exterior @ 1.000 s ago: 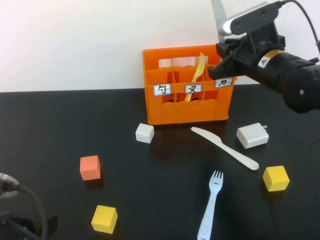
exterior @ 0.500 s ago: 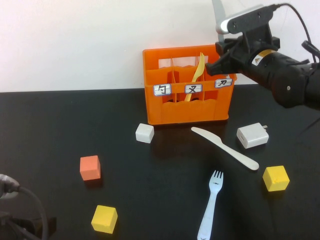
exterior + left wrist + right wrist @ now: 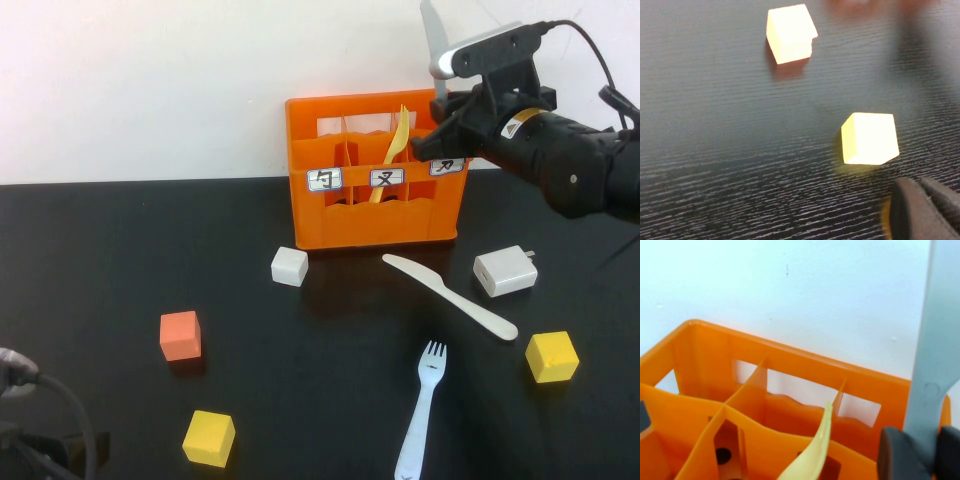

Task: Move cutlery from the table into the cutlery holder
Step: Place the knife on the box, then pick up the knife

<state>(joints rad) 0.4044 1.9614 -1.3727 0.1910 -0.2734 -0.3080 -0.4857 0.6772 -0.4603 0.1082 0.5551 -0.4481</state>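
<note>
Grey knife [image 3: 432, 40] upright in right gripper [image 3: 440, 118] above cutlery holder [image 3: 375, 215] right edge.

Light is bright and even; the glossy table [image 3: 120, 250] gives soft reflections, and the yellow cube [image 3: 869, 138] looks overexposed and slightly blurred.

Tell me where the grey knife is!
In the high view, the grey knife stands upright in the right claw, above the right end of the orange cutlery holder, beside the yellow fork.
</note>
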